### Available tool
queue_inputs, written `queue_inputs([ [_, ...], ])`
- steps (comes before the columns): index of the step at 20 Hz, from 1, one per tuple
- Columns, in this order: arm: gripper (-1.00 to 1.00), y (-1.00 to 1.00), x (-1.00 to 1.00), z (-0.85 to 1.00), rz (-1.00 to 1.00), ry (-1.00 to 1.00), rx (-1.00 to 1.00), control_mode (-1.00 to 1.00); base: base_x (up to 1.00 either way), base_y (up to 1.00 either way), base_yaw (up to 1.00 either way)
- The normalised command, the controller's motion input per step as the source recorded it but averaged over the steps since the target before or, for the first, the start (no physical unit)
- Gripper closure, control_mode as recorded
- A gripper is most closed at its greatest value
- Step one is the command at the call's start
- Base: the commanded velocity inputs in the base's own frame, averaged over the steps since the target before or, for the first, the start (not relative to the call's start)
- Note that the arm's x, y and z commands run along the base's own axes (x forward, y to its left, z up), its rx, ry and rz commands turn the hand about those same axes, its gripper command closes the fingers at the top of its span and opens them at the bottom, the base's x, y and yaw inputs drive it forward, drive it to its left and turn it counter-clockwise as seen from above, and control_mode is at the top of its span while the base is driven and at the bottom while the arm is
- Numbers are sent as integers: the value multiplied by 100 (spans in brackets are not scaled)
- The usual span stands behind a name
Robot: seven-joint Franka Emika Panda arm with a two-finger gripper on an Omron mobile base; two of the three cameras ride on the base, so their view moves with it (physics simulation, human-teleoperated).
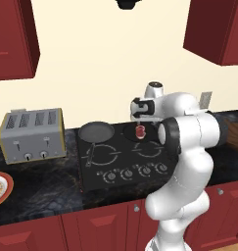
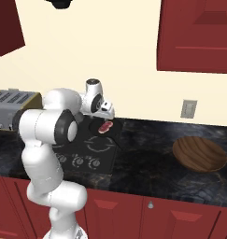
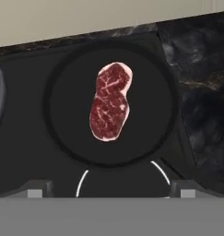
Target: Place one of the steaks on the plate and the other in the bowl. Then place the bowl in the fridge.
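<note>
One steak [image 3: 109, 101], red with white marbling, lies flat in a black round pan [image 3: 150, 129] on the stove's back right burner. The same steak [image 1: 140, 131] [image 2: 104, 127] sits directly under my hand. My gripper [image 3: 111, 191] [image 1: 139, 120] [image 2: 107, 116] hovers above it, open, its fingertips [image 3: 37, 189] wide apart with nothing between them. The orange-rimmed plate [image 1: 4, 188] lies on the counter at the far left, cut by the picture's edge. To the right of the stove rests the dark wooden bowl [image 2: 200, 153] [image 1: 236, 135], empty. The fridge is out of view.
A grey frying pan [image 1: 96, 131] sits on the back left burner of the black stove [image 1: 123, 164]. A metal toaster [image 1: 33, 135] stands left of the stove. Red cabinets [image 2: 199, 35] hang above, and a wall outlet [image 2: 188, 108] is behind the bowl.
</note>
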Motion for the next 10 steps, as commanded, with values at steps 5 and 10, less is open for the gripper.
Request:
queue_inputs([
  [5,-100,-5,55,-61,5,-18,-2,-100,0,0,0],
  [10,-100,0,17,-16,0,-1,-5,-100,0,0,0],
])
